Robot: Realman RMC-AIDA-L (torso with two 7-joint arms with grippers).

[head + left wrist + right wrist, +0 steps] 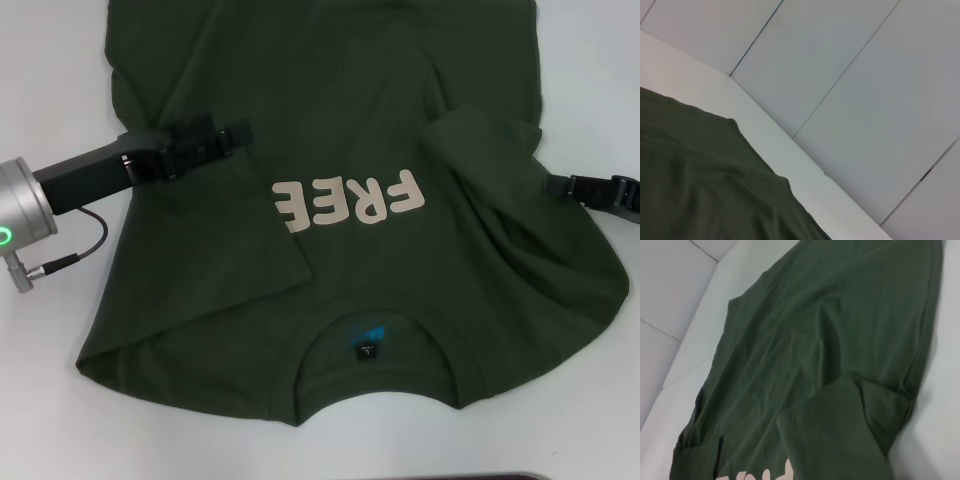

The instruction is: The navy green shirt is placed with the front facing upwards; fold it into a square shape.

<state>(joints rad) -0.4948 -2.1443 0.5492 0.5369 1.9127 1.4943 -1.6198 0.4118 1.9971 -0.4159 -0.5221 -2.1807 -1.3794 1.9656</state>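
The navy green shirt (380, 110) lies front up on the white table, its pale "FREE" print (350, 200) in the middle and the collar with its neck label (368, 345) toward me. The left sleeve flap (230, 240) is folded inward onto the body, and the right sleeve (490, 150) is also turned in. My left gripper (240, 132) rests over the shirt at the inner edge of the left fold. My right gripper (558, 185) sits at the shirt's right edge. The right wrist view shows the green shirt (830, 340), and the left wrist view shows a corner of the shirt (700, 180).
The white table (50, 330) shows on both sides of the shirt and along the near edge. A black cable (80, 250) hangs from the left arm's silver wrist (20, 215). Grey wall panels (850, 75) stand beyond the table's far edge.
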